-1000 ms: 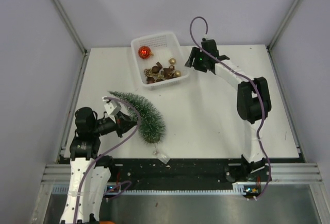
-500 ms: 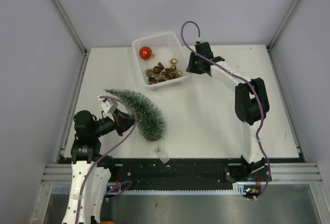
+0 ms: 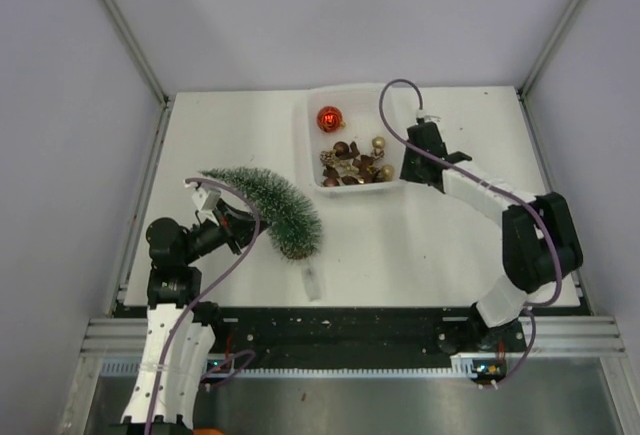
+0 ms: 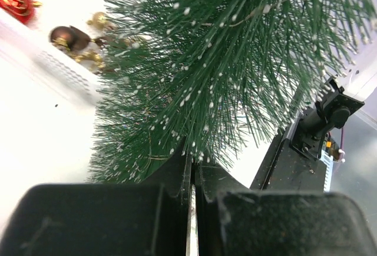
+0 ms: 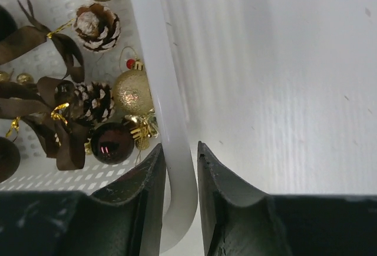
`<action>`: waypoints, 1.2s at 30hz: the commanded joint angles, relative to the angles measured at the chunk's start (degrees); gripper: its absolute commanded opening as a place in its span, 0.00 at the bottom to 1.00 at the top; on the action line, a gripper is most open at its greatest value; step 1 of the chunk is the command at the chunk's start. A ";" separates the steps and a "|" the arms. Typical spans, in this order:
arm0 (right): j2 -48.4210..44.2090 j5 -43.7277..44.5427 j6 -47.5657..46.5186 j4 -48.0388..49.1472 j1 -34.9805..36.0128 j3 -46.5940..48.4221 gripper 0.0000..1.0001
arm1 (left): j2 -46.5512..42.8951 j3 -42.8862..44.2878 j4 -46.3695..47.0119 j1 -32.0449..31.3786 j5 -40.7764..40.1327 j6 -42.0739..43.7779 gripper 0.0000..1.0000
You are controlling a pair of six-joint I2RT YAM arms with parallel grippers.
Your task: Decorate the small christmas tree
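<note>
The small christmas tree (image 3: 265,195) lies tilted at the left, tip to the left, wide end near the front; its wooden base does not show. My left gripper (image 3: 232,227) is shut on the tree from the left; in the left wrist view the jaws (image 4: 194,168) stand almost closed amid the green bristles (image 4: 224,62). My right gripper (image 3: 408,167) is part open on the right rim of the white basket (image 3: 304,145). In the right wrist view the rim (image 5: 159,79) sits between the fingers (image 5: 147,173).
The basket holds a red bauble (image 3: 329,118), gold baubles (image 5: 133,91), pine cones (image 5: 94,26), a dark bauble (image 5: 112,143) and brown ribbons. A small white tag (image 3: 312,280) hangs from the tree's wide end.
My right gripper has dragged the basket to the right and a little nearer. My left arm has shifted the tree slightly left and up.
</note>
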 commanded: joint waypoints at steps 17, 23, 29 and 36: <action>-10.85 2.94 1.71 -8.51 -0.17 9.37 0.49 | -2.06 -0.34 5.54 0.15 5.60 -0.42 0.00; -1.06 -0.58 3.64 -6.32 5.99 9.06 0.54 | -1.71 0.63 5.28 0.07 4.54 -1.04 0.00; 2.45 -1.91 5.57 -4.21 6.00 4.74 0.54 | -1.71 0.63 4.41 0.07 4.19 -0.08 0.00; 6.15 -1.20 8.39 0.00 6.00 3.16 0.54 | -2.33 -0.07 3.44 0.07 4.45 1.16 0.00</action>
